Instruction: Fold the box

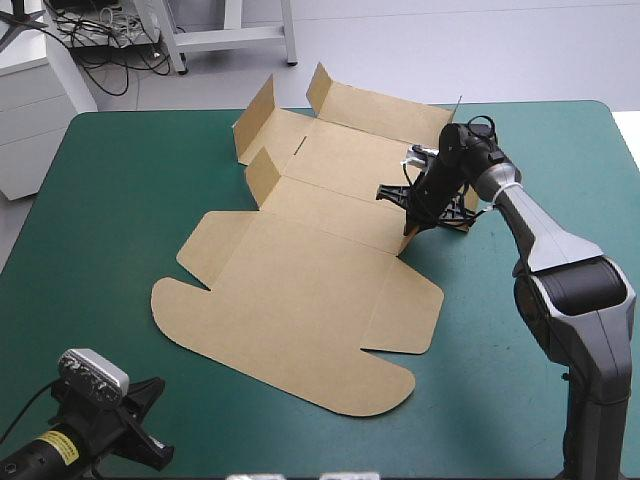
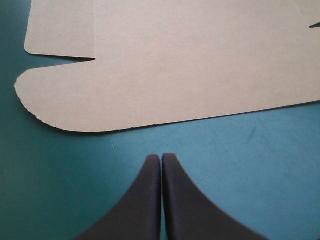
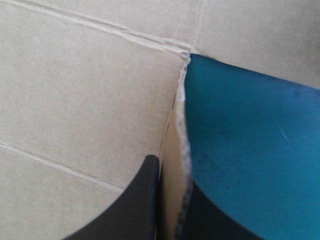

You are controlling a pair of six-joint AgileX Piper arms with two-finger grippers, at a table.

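Box (image 1: 300, 290): brown sheet, mostly flat mid-surface (image 1: 120, 200), far flaps up. Long axis near-to-far, rounded lid end nearest. R hand (image 1: 412, 222) pinches its right side flap. L hand (image 2: 161, 157) closed, empty, by lid edge.

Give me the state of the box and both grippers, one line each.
box: lying mostly flat, far-end flaps standing up.
left gripper: jaws shut, empty, over bare teal-green cover near the box's edge.
right gripper: jaws shut on a right-side flap of the box.
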